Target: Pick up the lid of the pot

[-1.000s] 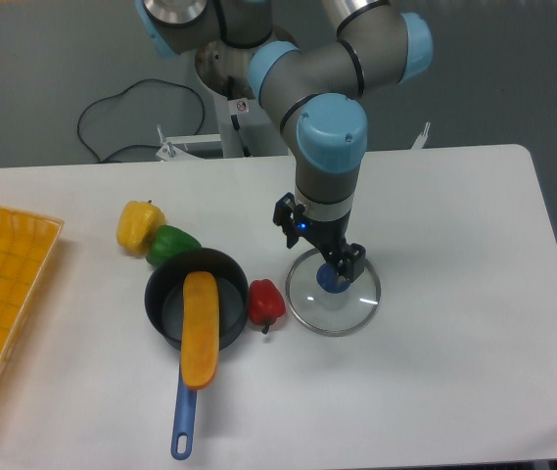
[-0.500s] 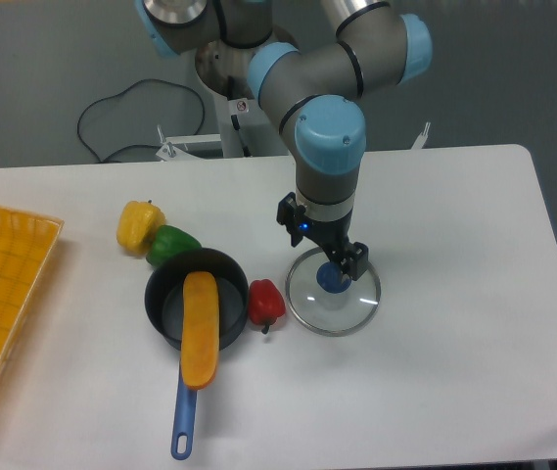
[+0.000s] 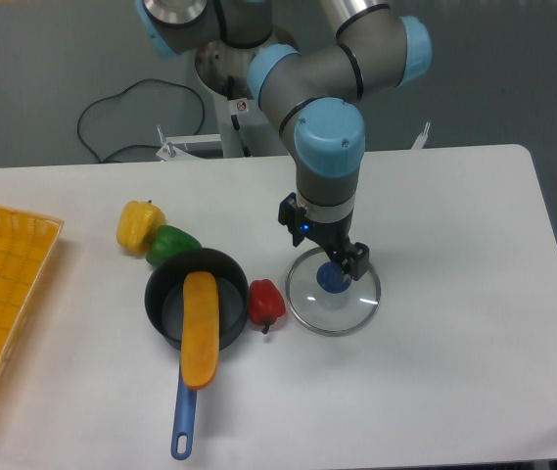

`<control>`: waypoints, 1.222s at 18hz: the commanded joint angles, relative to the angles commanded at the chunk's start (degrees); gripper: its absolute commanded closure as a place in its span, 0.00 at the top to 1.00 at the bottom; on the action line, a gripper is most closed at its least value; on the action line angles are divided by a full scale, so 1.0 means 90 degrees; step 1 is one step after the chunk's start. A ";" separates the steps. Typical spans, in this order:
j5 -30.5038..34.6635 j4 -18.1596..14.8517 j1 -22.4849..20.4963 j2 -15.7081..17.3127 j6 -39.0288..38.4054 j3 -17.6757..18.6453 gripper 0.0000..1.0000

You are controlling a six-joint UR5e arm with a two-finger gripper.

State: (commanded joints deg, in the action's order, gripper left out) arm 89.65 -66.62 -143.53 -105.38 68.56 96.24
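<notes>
We hold our black metal fingers (image 3: 356,260) apart and empty near the blue rounded knob (image 3: 334,279) of the clear round glass lid (image 3: 329,313), flat on the white counter (image 3: 454,372); descending off-centre could knock the knob aside.

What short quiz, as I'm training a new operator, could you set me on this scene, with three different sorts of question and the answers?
1. Multiple choice: what colour is the knob of the lid? a) red b) blue c) yellow
2. True or false: the red pepper lies between the black pan and the lid.
3. Fill in: the gripper is ____ (open/shut).
Key: 1 b; 2 true; 3 open.
</notes>
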 joint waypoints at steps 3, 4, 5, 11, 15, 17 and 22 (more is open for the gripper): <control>-0.0019 0.0019 0.0000 -0.0010 -0.0020 0.0127 1.00; -0.0019 0.0019 0.0010 -0.0010 -0.0010 0.0127 1.00; -0.0019 0.0019 0.0010 -0.0010 -0.0020 0.0127 1.00; 0.0010 0.0010 0.0020 -0.0019 0.0019 0.0127 1.00; 0.0010 0.0019 0.0010 -0.0117 0.0155 0.0117 1.00; 0.0097 0.0019 0.0019 -0.0166 0.0224 0.0137 1.00; 0.0361 0.0029 0.0039 -0.0303 0.0234 0.0186 1.00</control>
State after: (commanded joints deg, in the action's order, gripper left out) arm 92.90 -66.36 -143.17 -108.10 70.66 97.91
